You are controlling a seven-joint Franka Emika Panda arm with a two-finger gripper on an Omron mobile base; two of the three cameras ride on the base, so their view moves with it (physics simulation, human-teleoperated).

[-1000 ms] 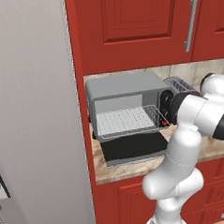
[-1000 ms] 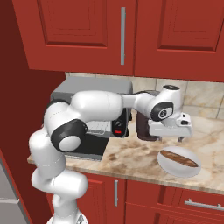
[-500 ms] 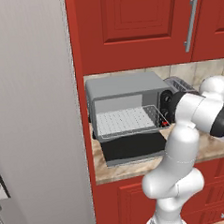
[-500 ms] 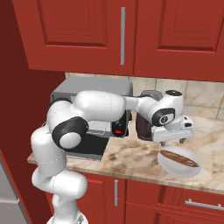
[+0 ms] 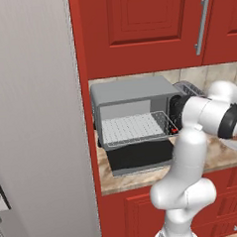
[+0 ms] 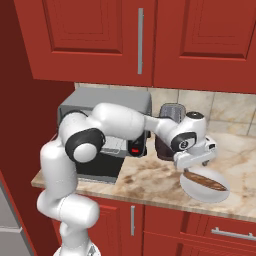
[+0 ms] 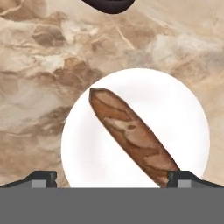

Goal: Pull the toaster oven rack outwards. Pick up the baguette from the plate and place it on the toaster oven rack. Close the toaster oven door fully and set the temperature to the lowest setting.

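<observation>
The grey toaster oven (image 5: 131, 92) stands on the counter with its dark glass door (image 5: 140, 156) folded down and open. Its light-grey wire rack (image 5: 133, 127) is slid outwards over the door. On the white plate (image 7: 175, 109) the brown baguette (image 7: 133, 135) lies diagonally. My gripper (image 7: 113, 179) hovers open just above the plate, nothing between its fingers, and the baguette's near end lies close to the right fingertip (image 7: 183, 178). From the right base view, the gripper (image 6: 196, 161) sits over the plate (image 6: 192, 192) and baguette (image 6: 206, 181), right of the oven (image 6: 107, 102).
A dark-brown slot toaster (image 6: 170, 117) stands right behind the hand, beside the oven. Red wall cabinets (image 6: 140, 40) hang above the marble counter (image 6: 145, 180). A tall grey panel (image 5: 36, 120) closes off the left side. The plate lies near the counter's front edge.
The hand has moved down, from beside the slot toaster to low over the plate. Its jaws stayed open. Oven, rack and baguette have not moved.
</observation>
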